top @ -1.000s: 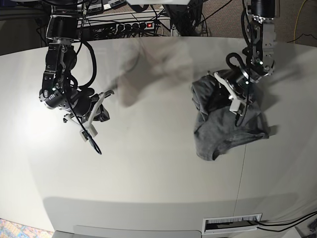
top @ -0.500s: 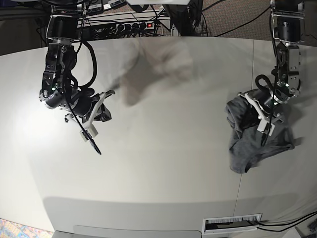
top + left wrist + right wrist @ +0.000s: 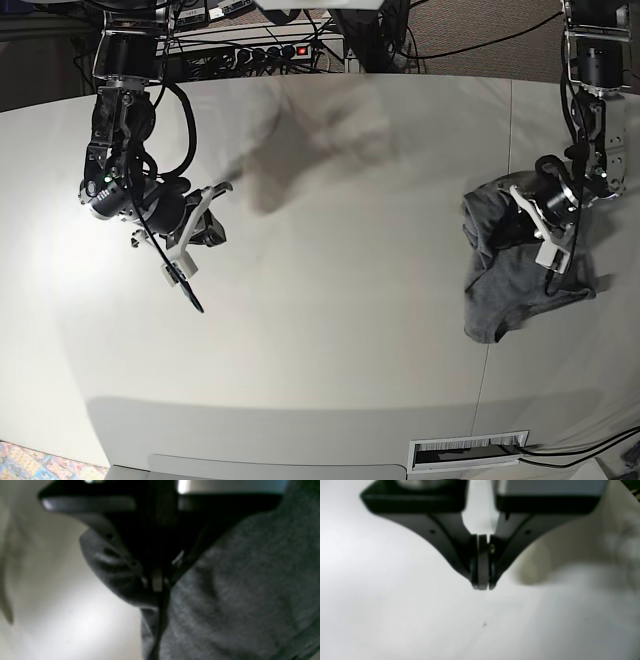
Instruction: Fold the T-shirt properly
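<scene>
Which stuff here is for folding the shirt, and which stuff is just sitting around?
For the job:
- T-shirt, bunched up on the table
- left gripper, pinching the shirt
- right gripper, shut, holding nothing

Just there:
- power strip and cables behind the table
- white cable slot at the front edge

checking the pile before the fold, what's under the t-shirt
Only the pale table shows around the crumpled T-shirt. The left gripper is shut on a bunch of its cloth. Whatever lies beneath the heap is covered by fabric and cannot be seen.
</scene>
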Tool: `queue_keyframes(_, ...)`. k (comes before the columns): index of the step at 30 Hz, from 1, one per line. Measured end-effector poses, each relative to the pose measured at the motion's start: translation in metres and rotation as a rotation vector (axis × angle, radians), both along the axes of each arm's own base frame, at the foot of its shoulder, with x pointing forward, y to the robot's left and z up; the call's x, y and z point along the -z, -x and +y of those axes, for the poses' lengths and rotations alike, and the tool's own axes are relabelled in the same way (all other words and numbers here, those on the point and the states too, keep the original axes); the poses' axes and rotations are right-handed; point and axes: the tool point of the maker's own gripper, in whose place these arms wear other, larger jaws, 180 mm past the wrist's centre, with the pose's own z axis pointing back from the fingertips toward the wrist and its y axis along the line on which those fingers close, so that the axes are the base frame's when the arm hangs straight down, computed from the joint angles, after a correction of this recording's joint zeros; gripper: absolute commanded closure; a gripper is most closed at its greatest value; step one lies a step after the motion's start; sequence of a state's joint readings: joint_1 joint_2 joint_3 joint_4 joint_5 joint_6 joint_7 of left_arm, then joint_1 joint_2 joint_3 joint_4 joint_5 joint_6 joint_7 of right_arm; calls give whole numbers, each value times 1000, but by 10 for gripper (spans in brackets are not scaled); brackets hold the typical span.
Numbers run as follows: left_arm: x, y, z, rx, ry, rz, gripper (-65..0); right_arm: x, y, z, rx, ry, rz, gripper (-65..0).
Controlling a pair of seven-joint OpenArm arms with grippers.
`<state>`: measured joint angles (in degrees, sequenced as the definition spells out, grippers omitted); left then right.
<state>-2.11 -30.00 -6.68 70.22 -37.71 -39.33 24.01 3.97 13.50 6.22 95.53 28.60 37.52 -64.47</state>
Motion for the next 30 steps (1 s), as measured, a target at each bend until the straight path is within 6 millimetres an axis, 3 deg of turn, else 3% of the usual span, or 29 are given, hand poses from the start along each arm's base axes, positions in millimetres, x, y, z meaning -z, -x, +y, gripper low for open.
queue_keyframes(12, 0, 17, 0, 16, 23, 28, 0, -4, -3, 2, 1, -13, -26, 0)
queue_keyframes(17, -33, 17, 5, 123, -124, -37, 0, -23, -8, 5, -14, -1, -89, 0)
queue_keyframes(20, -69, 19, -12, 214, -165, -120, 0, -33, -11, 7, -21, -1, -123, 0)
queue_keyframes(22, -85, 32, -30, 267, -137, -140, 0, -36, -11, 8, -24, 5, -133, 0)
queue_keyframes(26, -96, 61, -56, 350, -173, -134, 0, -45, -3, 13, -41, 9, -156, 0)
queue_keyframes(30, -99, 90, -74, 392, -172, -120, 0, -37, 27, 20, -67, 15, -128, 0)
